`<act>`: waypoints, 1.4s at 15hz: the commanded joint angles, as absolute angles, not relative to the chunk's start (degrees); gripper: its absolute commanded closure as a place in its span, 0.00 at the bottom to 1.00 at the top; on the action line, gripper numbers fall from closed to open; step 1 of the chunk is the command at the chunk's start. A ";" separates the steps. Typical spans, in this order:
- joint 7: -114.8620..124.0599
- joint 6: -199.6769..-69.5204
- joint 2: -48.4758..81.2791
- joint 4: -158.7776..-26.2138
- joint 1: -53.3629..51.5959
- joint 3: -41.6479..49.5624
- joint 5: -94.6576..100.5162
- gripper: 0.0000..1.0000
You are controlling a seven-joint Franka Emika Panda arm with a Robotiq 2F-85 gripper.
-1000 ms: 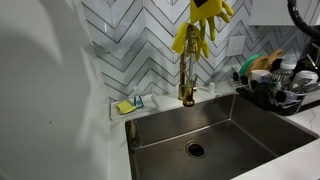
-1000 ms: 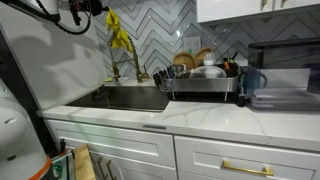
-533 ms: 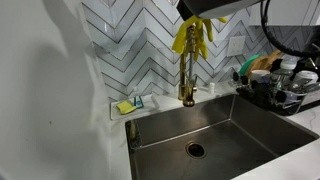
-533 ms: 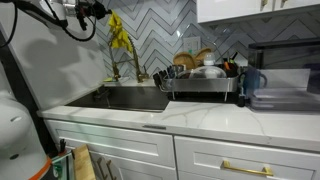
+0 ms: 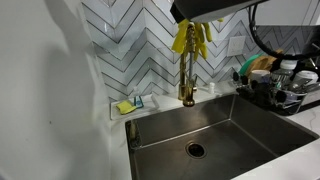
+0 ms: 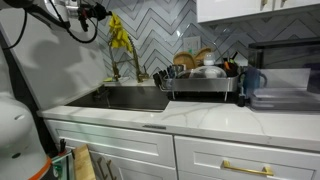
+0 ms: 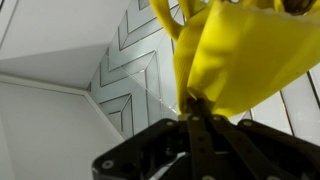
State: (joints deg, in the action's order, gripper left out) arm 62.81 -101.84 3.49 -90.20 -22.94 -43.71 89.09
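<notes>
On the gripper (image 7: 194, 104), the two dark fingers (image 7: 189, 122) are pressed together on a fold of a floppy yellow rubber glove (image 7: 245, 55), which spreads out past them in the wrist view. Because only its upper end is pinched, the glove hangs limp under its own weight. In an exterior view its long axis is close to vertical and its finger ends droop downward. It hangs in the air above the back edge of the white counter (image 6: 200, 113), just over a tall brass-coloured faucet (image 5: 186, 80). Below the faucet lies the stainless steel sink (image 5: 250, 125). A small tray with a yellow-green sponge (image 5: 127, 105) sits at the sink's back corner. A loaded stainless steel dish rack (image 5: 262, 100) stands beside the sink. The white herringbone-tiled wall (image 5: 130, 40) rises behind.
</notes>
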 commanded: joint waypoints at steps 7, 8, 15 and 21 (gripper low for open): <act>68.98 -100.27 6.50 -86.34 -28.93 -40.71 96.37 1.00; 69.13 -100.28 6.80 -86.26 -29.26 -40.48 96.61 1.00; 70.21 -100.81 10.59 -85.88 -32.08 -39.08 97.01 1.00; 66.62 -102.35 11.41 -86.60 -33.78 -37.86 95.08 1.00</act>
